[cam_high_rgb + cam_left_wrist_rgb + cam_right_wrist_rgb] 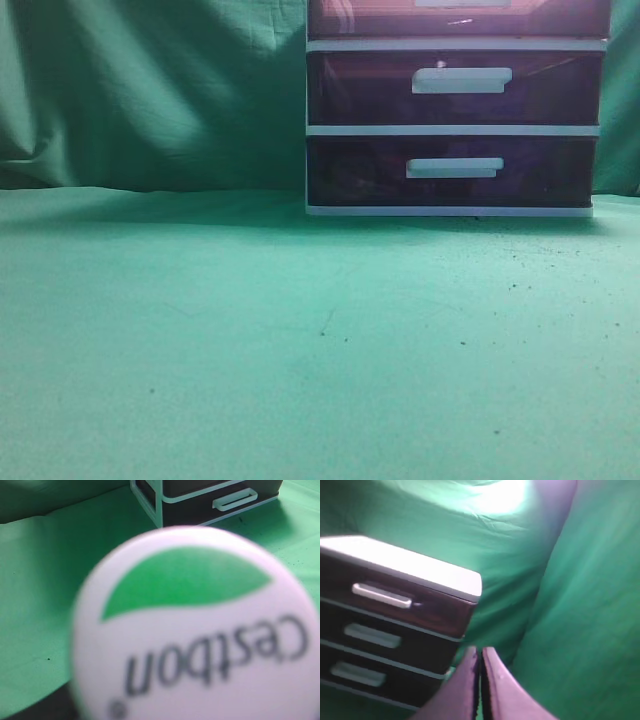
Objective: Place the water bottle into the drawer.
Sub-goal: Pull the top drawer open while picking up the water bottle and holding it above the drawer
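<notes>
The water bottle [200, 630] fills the left wrist view: I see its white cap with a green leaf and dark lettering, very close and blurred. It hides my left gripper's fingers, which seem shut on it. Neither the bottle nor an arm shows in the exterior view. The drawer [460, 18] is the reddish top one of the unit, cut off by the frame's top edge. In the right wrist view the drawer [435, 607] is closed, with a white bar handle. My right gripper [480, 655] is shut and empty, beside the unit's right corner.
Two darker purple drawers [455, 90] with white handles sit below the top one, both closed. The unit's lower part [200, 500] shows beyond the cap. Green cloth [300, 340] covers the table and hangs as a backdrop [150, 90].
</notes>
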`<act>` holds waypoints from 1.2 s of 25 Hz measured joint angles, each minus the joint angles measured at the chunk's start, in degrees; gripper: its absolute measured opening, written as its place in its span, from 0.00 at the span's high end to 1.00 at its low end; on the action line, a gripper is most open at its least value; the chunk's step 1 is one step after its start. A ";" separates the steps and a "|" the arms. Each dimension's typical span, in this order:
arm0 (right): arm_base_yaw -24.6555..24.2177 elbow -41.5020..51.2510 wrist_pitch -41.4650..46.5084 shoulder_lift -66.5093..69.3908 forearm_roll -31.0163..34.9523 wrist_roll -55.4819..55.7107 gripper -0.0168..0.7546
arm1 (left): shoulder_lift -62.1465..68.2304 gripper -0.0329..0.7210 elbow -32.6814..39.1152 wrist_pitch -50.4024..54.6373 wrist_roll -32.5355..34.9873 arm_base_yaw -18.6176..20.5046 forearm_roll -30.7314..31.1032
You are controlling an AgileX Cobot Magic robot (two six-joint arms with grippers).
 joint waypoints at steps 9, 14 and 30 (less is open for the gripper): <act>8.74 -2.15 -18.16 26.95 -8.62 -35.75 0.98 | 0.00 0.53 0.00 0.00 0.00 0.00 0.00; 11.84 -11.08 -20.56 42.63 -9.52 -43.93 0.98 | 0.00 0.53 0.00 0.00 0.00 0.00 0.26; 11.84 -39.83 -24.99 74.58 -19.08 -46.17 0.61 | 0.00 0.53 0.00 0.08 0.00 0.00 4.85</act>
